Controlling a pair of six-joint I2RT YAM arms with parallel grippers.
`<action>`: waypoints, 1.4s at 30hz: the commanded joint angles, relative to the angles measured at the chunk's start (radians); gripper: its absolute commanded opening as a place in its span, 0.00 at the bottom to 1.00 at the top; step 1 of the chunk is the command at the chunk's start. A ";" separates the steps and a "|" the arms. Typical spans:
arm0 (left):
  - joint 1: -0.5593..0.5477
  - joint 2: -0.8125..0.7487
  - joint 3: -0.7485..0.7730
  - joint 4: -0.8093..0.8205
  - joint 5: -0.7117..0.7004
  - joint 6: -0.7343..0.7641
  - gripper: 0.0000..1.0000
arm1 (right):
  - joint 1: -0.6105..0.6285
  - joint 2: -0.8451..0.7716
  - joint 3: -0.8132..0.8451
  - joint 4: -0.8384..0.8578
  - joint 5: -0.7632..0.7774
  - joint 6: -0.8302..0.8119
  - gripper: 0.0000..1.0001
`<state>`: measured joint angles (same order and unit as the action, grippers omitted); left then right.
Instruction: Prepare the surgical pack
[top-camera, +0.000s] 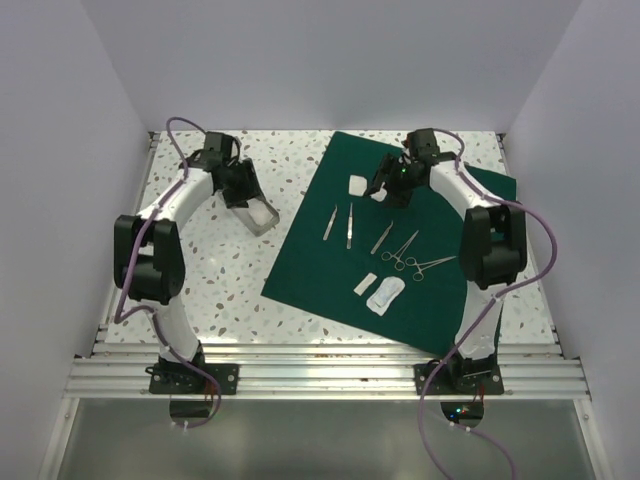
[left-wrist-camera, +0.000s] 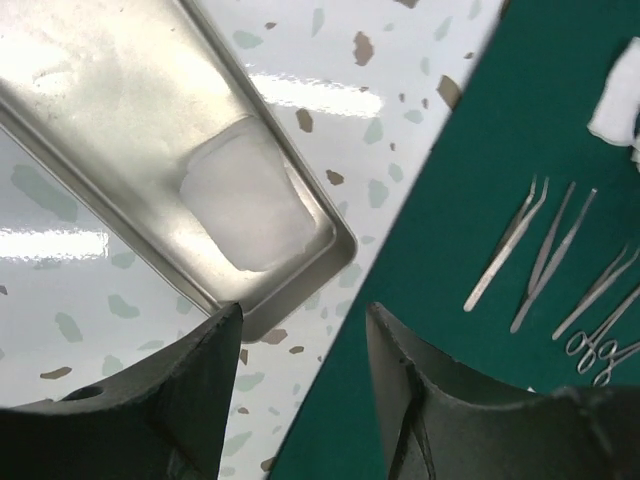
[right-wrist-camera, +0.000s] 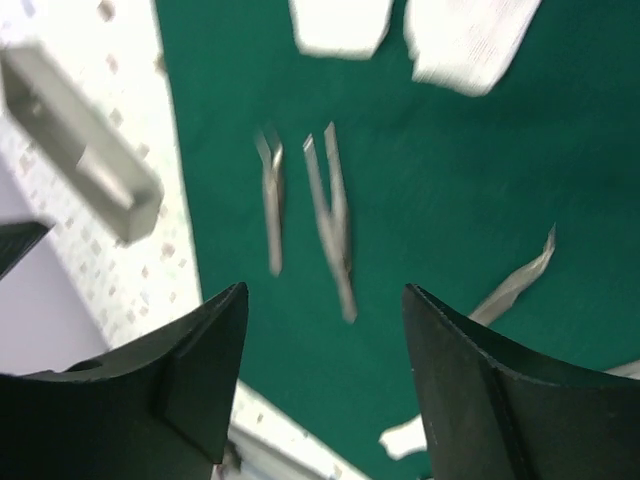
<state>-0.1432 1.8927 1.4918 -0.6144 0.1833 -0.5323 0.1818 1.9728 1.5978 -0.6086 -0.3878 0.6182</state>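
The surgical pack's dark green drape (top-camera: 315, 270) lies spread flat on the centre-right of the table. On it rest three tweezers (top-camera: 331, 222) (top-camera: 350, 226), ring-handled forceps (top-camera: 404, 246), a gauze pad (top-camera: 357, 185) and white packets (top-camera: 385, 293). My right gripper (top-camera: 383, 187) hovers over the drape's far part, open and empty (right-wrist-camera: 325, 295), with the tweezers (right-wrist-camera: 330, 215) beyond its tips. My left gripper (top-camera: 246, 196) hangs open and empty (left-wrist-camera: 305, 315) above a metal tray (left-wrist-camera: 340, 250) beyond the drape's left edge (left-wrist-camera: 480, 200).
The steel tray (top-camera: 255, 212) sits on the speckled table left of the drape and holds a white translucent piece (left-wrist-camera: 250, 205). White walls close in the left, back and right sides. An aluminium rail runs along the near edge by the arm bases.
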 joint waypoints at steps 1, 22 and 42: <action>-0.007 -0.092 -0.028 0.074 0.059 0.127 0.56 | -0.021 0.101 0.082 0.107 0.112 0.005 0.64; -0.007 -0.116 -0.111 0.150 0.197 0.132 0.52 | -0.091 0.319 0.186 0.214 0.089 0.026 0.50; -0.007 -0.101 -0.119 0.142 0.203 0.129 0.52 | -0.073 0.396 0.312 0.224 0.075 0.043 0.00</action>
<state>-0.1463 1.7878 1.3647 -0.5095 0.3645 -0.4076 0.1040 2.3665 1.8591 -0.3874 -0.3138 0.6601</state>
